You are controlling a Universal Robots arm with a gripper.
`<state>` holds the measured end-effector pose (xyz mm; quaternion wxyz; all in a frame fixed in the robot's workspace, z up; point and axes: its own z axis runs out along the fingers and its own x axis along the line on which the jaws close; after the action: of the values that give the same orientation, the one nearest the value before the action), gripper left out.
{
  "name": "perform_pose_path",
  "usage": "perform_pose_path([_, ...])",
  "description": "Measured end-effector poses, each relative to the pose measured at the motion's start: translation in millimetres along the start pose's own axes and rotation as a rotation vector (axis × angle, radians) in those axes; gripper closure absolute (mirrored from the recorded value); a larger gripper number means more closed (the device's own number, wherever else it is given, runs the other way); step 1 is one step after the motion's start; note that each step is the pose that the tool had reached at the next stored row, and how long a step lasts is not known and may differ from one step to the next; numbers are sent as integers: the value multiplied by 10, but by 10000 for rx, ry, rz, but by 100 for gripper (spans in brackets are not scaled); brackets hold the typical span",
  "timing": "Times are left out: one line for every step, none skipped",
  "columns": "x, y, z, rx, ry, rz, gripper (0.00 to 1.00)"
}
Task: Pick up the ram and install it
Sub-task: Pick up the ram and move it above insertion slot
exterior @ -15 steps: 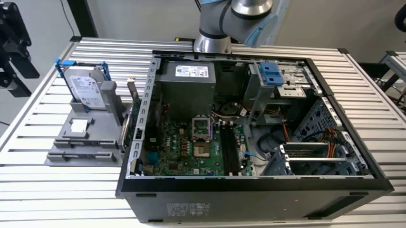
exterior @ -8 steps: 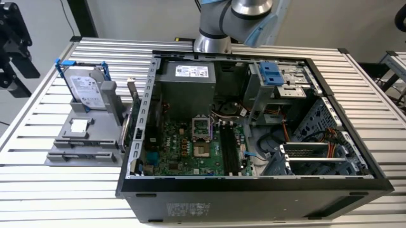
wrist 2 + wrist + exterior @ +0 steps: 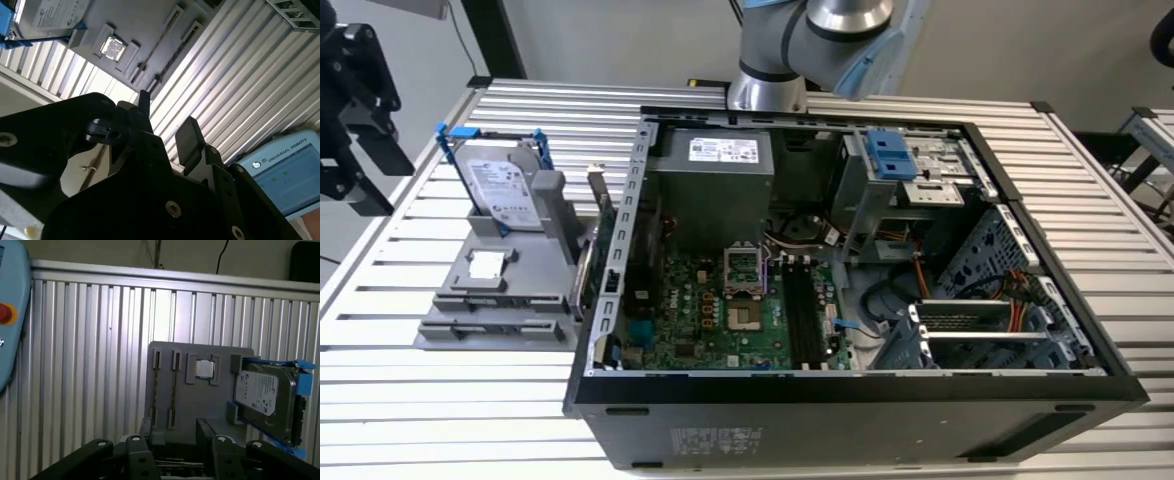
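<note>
The ram (image 3: 154,390) stands on its long edge in a slot of the grey holder (image 3: 200,405) on the desk (image 3: 90,365). In the first wrist view it shows edge-on as a thin, straight, dark olive line, untouched.

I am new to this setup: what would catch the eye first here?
The open computer case sits in the middle of the exterior view, its green motherboard bare. At the exterior view's left, a grey holder carries a silver hard drive in a blue frame. In the first wrist view the empty end effector faces that holder.
</note>
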<state>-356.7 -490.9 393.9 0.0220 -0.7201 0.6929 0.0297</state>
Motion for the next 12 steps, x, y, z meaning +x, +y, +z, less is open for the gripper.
perform_pose_path([1,-1,18,1,0,7,0])
perform_pose_path([3,-2,34,0,1,14,0])
perform_pose_path([4,-4,46,0,1,18,0])
perform_pose_path([4,-4,48,0,2,21,0])
perform_pose_path([4,-4,48,0,2,22,0])
perform_pose_path([4,-4,49,1,1,23,0])
perform_pose_path([5,-4,54,3,-1,23,0])
perform_pose_path([5,-4,63,3,-2,23,0])
perform_pose_path([7,-6,75,2,-1,23,0])
perform_pose_path([8,-9,92,2,0,23,0])
perform_pose_path([9,-12,109,3,-1,23,0])
perform_pose_path([10,-16,126,2,0,24,0])
